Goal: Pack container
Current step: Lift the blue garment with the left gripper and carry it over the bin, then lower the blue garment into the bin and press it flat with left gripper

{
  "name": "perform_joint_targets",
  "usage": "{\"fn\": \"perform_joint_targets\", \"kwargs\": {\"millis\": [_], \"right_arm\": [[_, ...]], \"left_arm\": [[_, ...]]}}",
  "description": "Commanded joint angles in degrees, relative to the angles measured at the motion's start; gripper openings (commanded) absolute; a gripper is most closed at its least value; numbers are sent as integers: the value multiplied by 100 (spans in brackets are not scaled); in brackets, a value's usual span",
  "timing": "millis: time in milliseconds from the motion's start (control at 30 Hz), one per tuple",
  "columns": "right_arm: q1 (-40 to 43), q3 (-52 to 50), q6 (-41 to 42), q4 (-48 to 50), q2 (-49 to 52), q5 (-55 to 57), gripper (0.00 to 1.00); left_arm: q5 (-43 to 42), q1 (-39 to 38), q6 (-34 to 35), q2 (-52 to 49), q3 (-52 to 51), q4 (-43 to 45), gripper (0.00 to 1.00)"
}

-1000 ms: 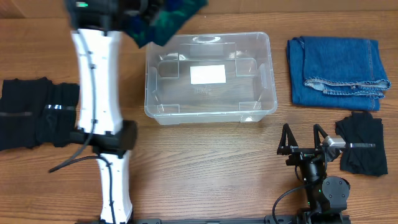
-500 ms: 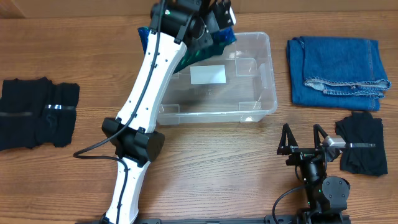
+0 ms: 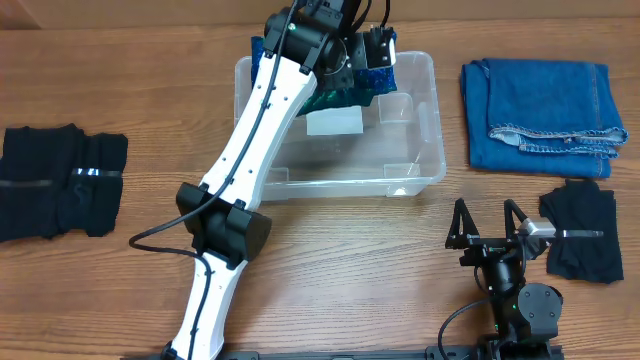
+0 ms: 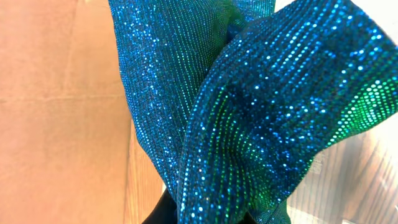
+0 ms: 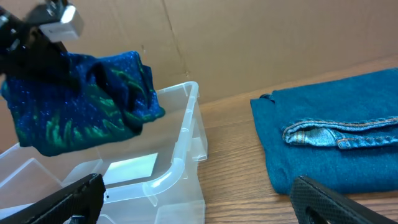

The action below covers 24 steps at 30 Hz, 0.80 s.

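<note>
The clear plastic container with a white label on its bottom stands at the table's middle back; it also shows in the right wrist view. My left gripper is shut on a sparkly blue-green cloth and holds it over the container's back half. The cloth fills the left wrist view and hangs above the bin in the right wrist view. My right gripper is open and empty near the front right, its fingers pointing to the back.
Folded blue jeans lie at the back right, also in the right wrist view. A black folded garment lies right of my right gripper. Another black garment lies at the far left.
My left arm has swung right with the sparkly cloth, from left of the container to over its back half. The right arm has not moved.
</note>
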<state>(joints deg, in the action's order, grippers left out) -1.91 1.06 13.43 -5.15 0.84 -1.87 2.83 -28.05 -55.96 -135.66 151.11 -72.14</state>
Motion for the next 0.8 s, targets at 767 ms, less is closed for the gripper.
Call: {"fn": "perform_joint_targets", "kwargs": {"millis": [767], "right_arm": [[17, -59, -39, 39, -57, 70, 100]], "left_arm": [[546, 33, 887, -750, 0, 651, 4]]}}
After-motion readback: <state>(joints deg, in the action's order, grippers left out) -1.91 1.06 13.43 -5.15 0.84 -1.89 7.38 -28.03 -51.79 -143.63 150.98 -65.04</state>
